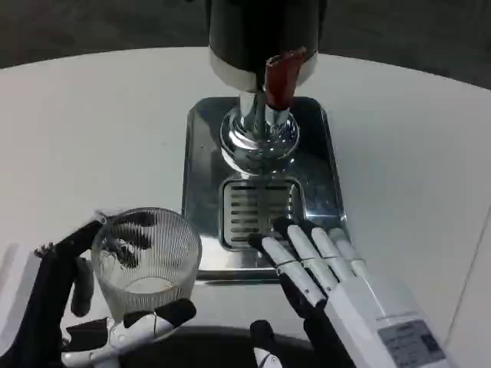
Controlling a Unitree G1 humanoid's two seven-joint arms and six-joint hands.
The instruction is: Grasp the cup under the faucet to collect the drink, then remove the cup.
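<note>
**Cup held at near left, clear of the faucet**

Head view: The left hand (92,307) wraps its fingers around the ribbed glass cup (146,261) at the near left of the white table (77,123). Dark fingers show through the glass on the cup's far side, and the thumb lies across its near base. The cup stands upright, just left of the steel drip tray (203,146) and nearer than the faucet (282,80), not beneath it. A pale layer shows at the bottom of the cup; whether that is drink or the glass base, I cannot tell.

The right hand (337,284) holds nothing. Its fingers lie straight and close together, pointing far and left, with the fingertips (265,241) in line with the near edge of the tray's slotted grate (257,207) in the view; contact cannot be told.

The dispenser (261,31) stands at the far middle of the table, its chrome base (259,134) on the tray beyond the grate. The faucet's red-brown handle hangs at the dispenser's front, above the base.
</note>
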